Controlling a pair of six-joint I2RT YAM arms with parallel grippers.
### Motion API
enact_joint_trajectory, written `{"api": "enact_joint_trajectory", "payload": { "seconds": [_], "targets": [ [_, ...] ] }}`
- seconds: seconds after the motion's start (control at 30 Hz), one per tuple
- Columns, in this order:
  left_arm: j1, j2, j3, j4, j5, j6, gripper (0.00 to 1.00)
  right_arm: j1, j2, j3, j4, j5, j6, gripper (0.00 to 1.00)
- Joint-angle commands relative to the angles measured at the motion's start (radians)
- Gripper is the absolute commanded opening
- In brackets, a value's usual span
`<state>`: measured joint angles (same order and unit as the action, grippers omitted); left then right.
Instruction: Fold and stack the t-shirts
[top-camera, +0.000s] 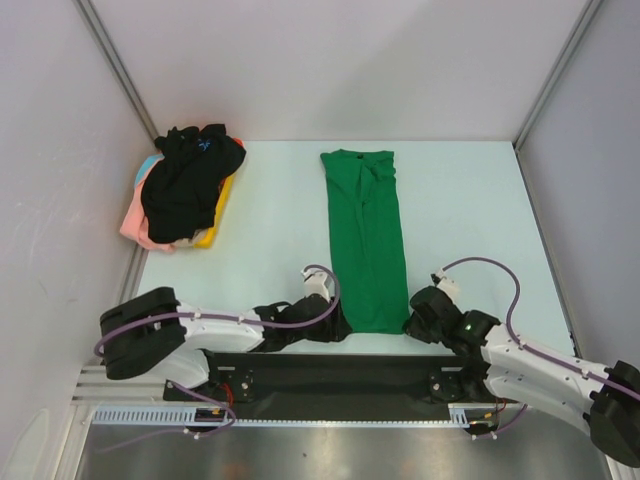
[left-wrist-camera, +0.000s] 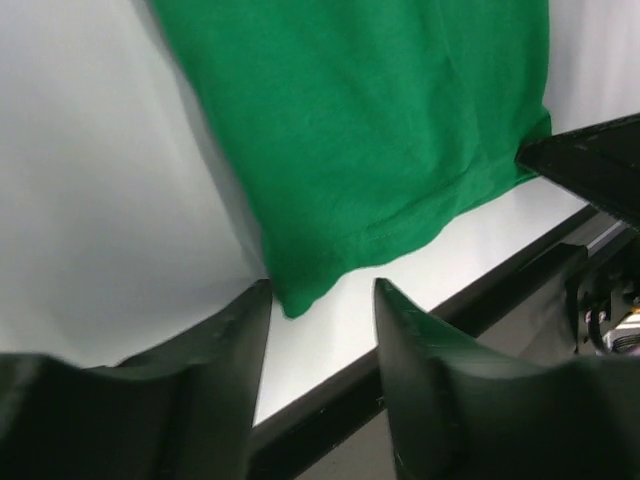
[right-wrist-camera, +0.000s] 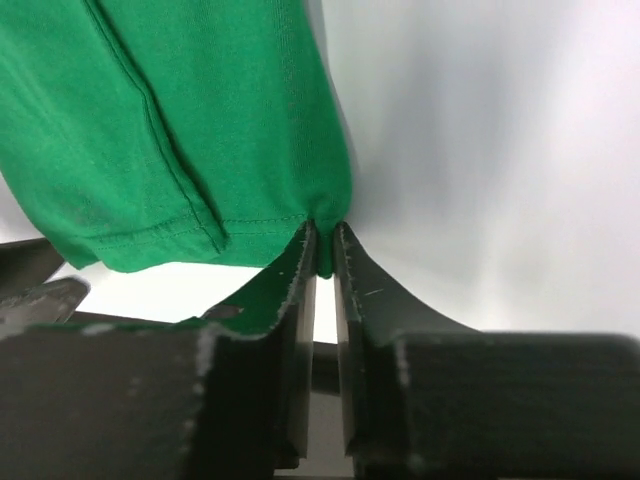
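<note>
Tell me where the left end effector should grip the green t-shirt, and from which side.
Its near-left hem corner, from the near side. The green t-shirt lies flat as a long strip, and that corner sits before the open left end effector; the right end effector pinches the other near corner.

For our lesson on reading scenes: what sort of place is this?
Likely a robotics lab test cell: bare white walls box in a pale table, where bench-mounted robot arms handle a green t-shirt.

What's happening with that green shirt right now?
Right gripper shut on green shirt corner. Left gripper open at other corner. Shirt pile well aside.
</note>
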<state>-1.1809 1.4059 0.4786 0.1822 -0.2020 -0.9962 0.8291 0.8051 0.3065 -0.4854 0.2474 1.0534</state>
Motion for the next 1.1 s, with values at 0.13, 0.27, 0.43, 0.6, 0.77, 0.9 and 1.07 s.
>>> {"api": "enact_joint_trajectory", "payload": {
  "seconds": [0.13, 0.27, 0.43, 0.6, 0.77, 0.9, 1.07],
  "targets": [
    [-0.005, 0.123, 0.057, -0.047, 0.007, 0.005, 0.33, 0.002, -0.012, -0.032, 0.03, 0.02, -0.015, 0.03],
    [-0.005, 0.134, 0.098, -0.127, -0.027, -0.001, 0.0, 0.004, -0.027, -0.033, 0.033, 0.026, -0.018, 0.0],
    [-0.019, 0.024, 0.071, -0.23, -0.046, -0.053, 0.0, 0.011, -0.056, -0.003, -0.068, 0.021, 0.019, 0.0],
    [-0.034, -0.108, 0.066, -0.332, -0.037, -0.05, 0.0, 0.05, -0.073, 0.106, -0.166, 0.035, 0.023, 0.0],
    [-0.011, -0.206, 0.204, -0.519, -0.096, 0.016, 0.0, 0.038, -0.037, 0.239, -0.188, 0.087, -0.059, 0.0],
    [0.065, -0.239, 0.267, -0.538, -0.065, 0.079, 0.0, -0.05, 0.069, 0.348, -0.153, 0.067, -0.171, 0.0],
    [0.196, -0.185, 0.383, -0.553, -0.017, 0.171, 0.0, -0.243, 0.176, 0.457, -0.055, -0.048, -0.306, 0.0]
  ]
}}
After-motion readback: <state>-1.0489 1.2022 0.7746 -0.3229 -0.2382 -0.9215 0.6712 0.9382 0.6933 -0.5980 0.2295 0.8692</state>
